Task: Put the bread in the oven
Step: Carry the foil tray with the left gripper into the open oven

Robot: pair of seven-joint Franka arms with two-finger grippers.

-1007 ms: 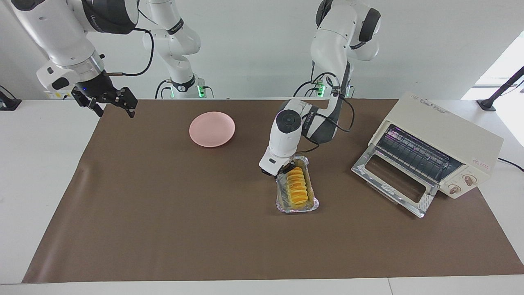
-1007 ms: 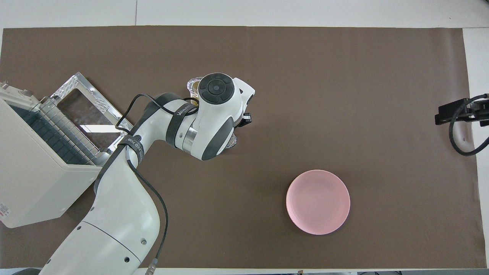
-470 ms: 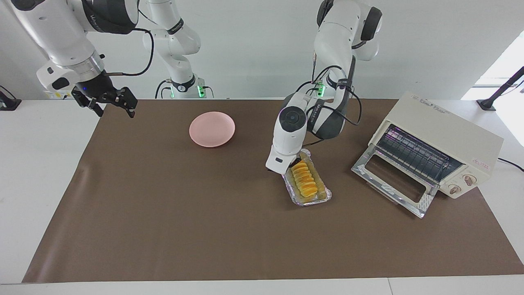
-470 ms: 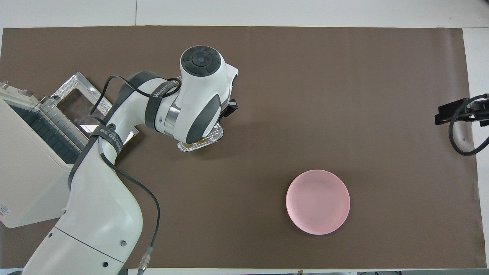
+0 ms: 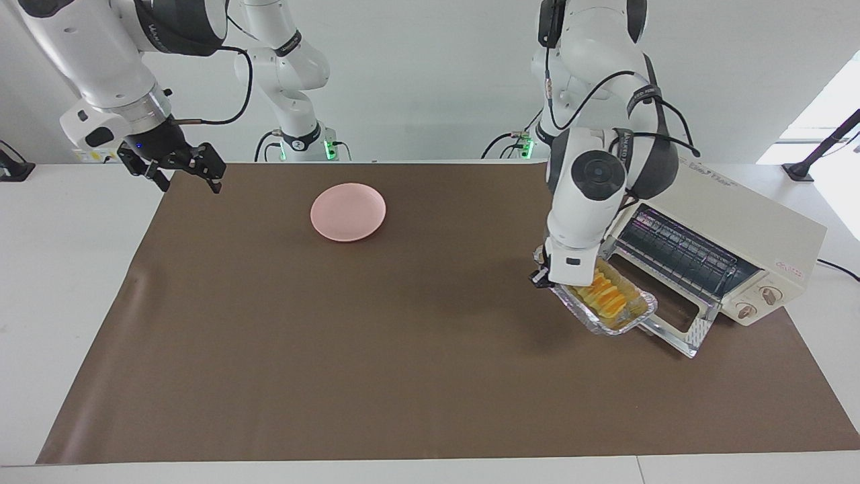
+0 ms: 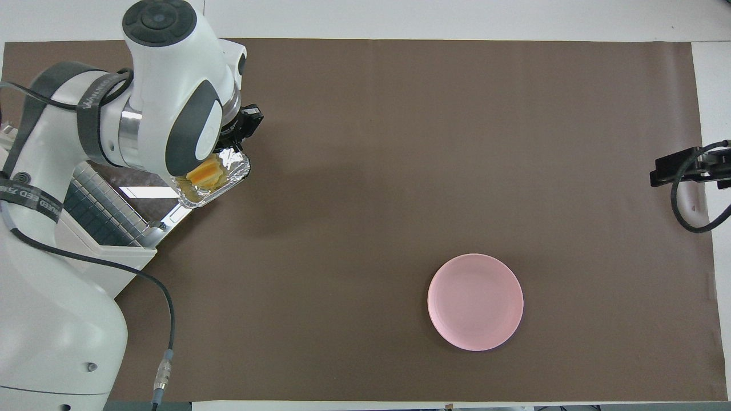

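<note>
Facing view, right of centre: the left end effector [image 5: 552, 277] is closed on the rim of a crinkled foil tray [image 5: 628, 323] and carries it in the air over the dropped glass door [image 5: 678, 334] of the cream toaster oven [image 5: 732, 228]. The bread [image 5: 600, 294], a ridged golden loaf, lies inside the tray, which tilts a little, its free end lower and pointing toward the oven's mouth. The overhead view shows the same tray at the upper left of the frame, half hidden under the arm's wrist, with the loaf's orange end [image 6: 205, 171] peeking out.

The tray looks thin and light, so it will likely flex where it is pinched at one end; the loaf sits loose and could slide toward the low end if the tilt grows. Holding the rim at a short end seems workable, provided the tray is kept close to level as it goes onto the wire rack [image 5: 678, 253].

The right end effector [image 5: 176, 168] waits at the upper left of the facing view, fingers spread and empty, over the desk [image 5: 67, 282] edge. A pink plate [image 5: 348, 212] sits unused, upper centre.
</note>
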